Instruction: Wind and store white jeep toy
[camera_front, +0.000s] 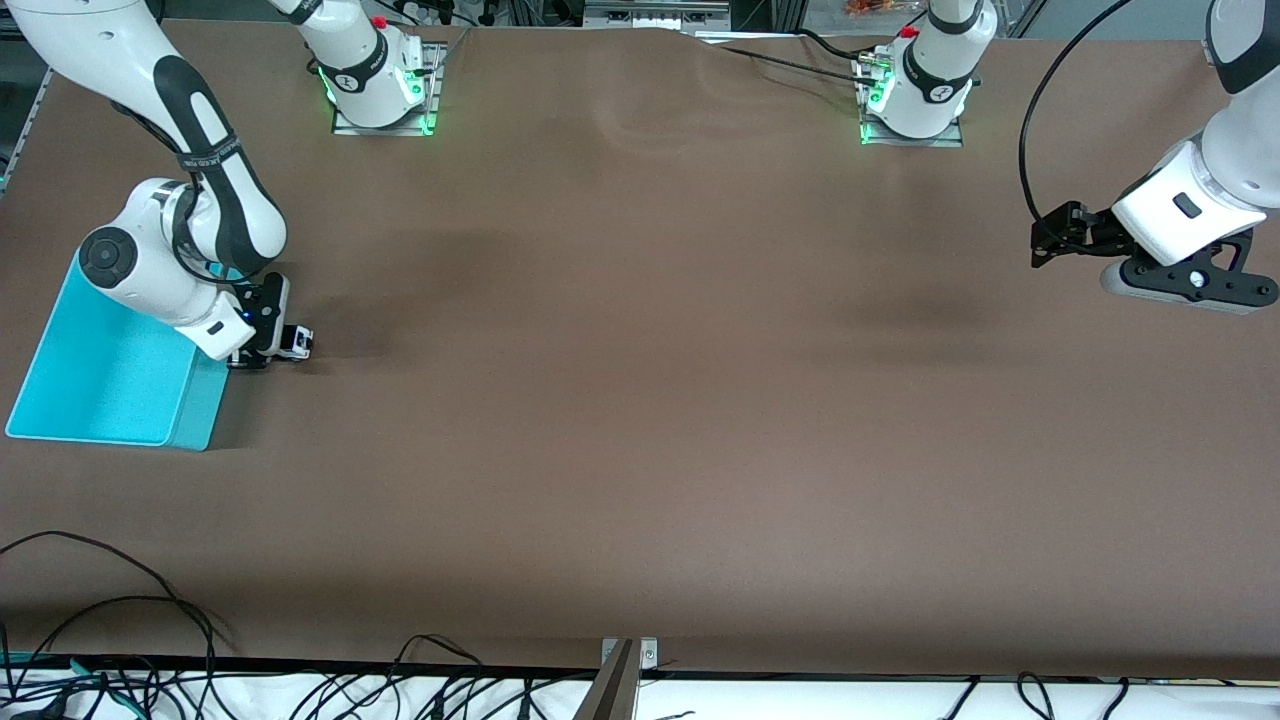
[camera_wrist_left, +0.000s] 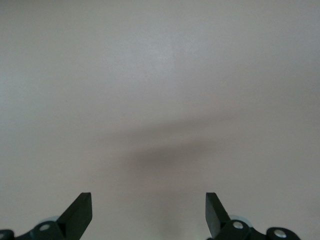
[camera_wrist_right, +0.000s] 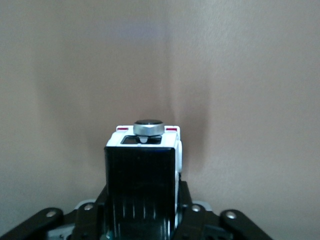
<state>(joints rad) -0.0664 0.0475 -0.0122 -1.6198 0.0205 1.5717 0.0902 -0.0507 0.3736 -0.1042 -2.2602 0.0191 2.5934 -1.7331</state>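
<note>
The right gripper (camera_front: 272, 345) is clamping the white jeep toy (camera_front: 296, 342) just beside the turquoise bin (camera_front: 110, 375), its long axis pointing toward three o'clock along the brown table (camera_front: 640, 420). The left gripper (camera_front: 1045, 240) is waiting, spread wide.

Brown table cover (camera_front: 640, 400) with soft shadows, black cables (camera_front: 120, 610) trailing along its near white edge

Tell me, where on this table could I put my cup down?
Nearly anywhere on the brown table: its whole middle is bare. It is crowded only at the right arm's end, where the right gripper holds the white jeep toy beside the turquoise bin. The left gripper waits, open.
</note>
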